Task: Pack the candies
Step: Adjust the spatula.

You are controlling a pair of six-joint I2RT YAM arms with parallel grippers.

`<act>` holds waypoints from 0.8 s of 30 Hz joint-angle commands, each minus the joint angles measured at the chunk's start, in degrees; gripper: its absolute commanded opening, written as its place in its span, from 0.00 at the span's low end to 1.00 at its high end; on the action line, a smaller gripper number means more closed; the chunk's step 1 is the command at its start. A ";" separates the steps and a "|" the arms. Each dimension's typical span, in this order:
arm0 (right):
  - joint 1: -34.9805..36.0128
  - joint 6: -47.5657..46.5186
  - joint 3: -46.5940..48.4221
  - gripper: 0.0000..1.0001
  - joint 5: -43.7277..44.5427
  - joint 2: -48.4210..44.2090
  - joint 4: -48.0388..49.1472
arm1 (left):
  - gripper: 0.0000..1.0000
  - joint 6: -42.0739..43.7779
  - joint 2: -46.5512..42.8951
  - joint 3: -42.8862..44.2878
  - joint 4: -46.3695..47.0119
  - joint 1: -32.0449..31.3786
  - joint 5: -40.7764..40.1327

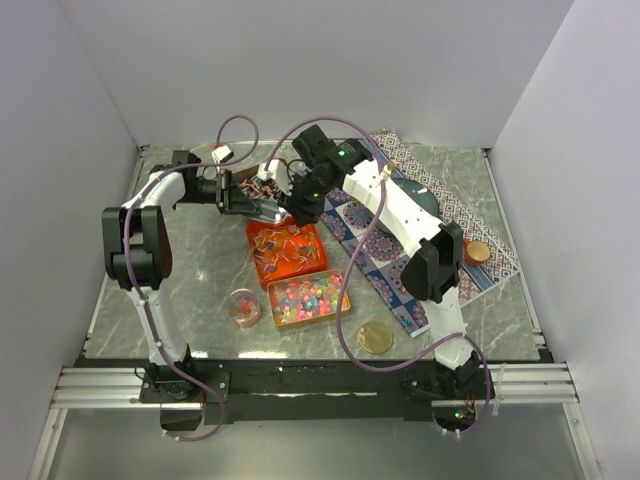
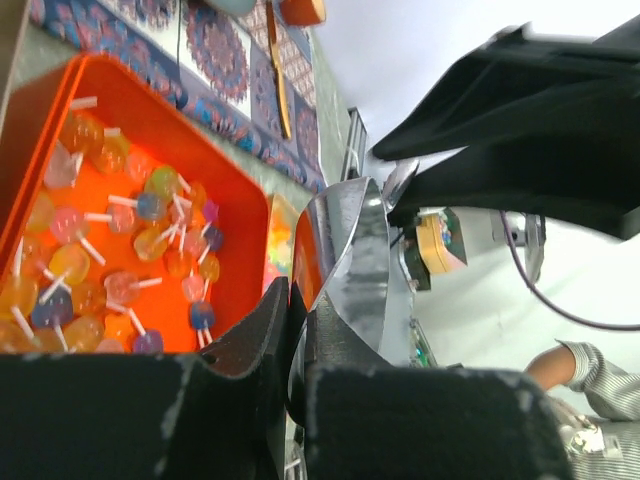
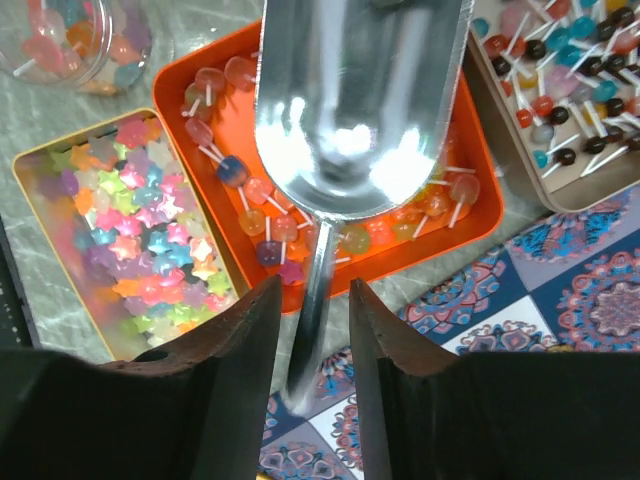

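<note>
While the left gripper [image 2: 295, 300] pinches the rim of the metal scoop [image 3: 360, 100], the right gripper [image 3: 310, 288] straddles its handle, jaws parted, seemingly not touching. Beneath, candies [image 3: 232, 170] fill the orange tray [image 3: 478, 190], more at its eight o'clock.

You work at a table [image 1: 190, 290] with a grey, marble-like top, closed in on three sides by plain white walls: a back wall [image 1: 320, 60], a left wall [image 1: 50, 150] and a right wall [image 1: 590, 150]. Along the near edge of the table runs a silver metal rail [image 1: 100, 385], and below it lies a dull grey surface [image 1: 300, 455]; I cannot tell if it is the floor. On the right half of the top a patterned cloth [image 1: 378, 262] with blue and red round ornaments lies at a slant, and the light is bright and even, with only soft shadows.
</note>
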 commanded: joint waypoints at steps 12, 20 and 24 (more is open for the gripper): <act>2.22 -1.84 2.42 0.42 2.25 -2.33 -1.62 | 0.01 24.24 3.46 5.49 -24.38 -0.20 4.91; 2.57 1.84 1.90 0.42 -0.03 -3.02 -1.28 | 0.01 24.86 3.37 5.67 -24.55 -0.11 4.29; 2.40 4.48 -3.47 0.42 -2.32 -7.07 3.83 | 0.01 24.94 3.55 6.20 -24.82 -0.02 4.12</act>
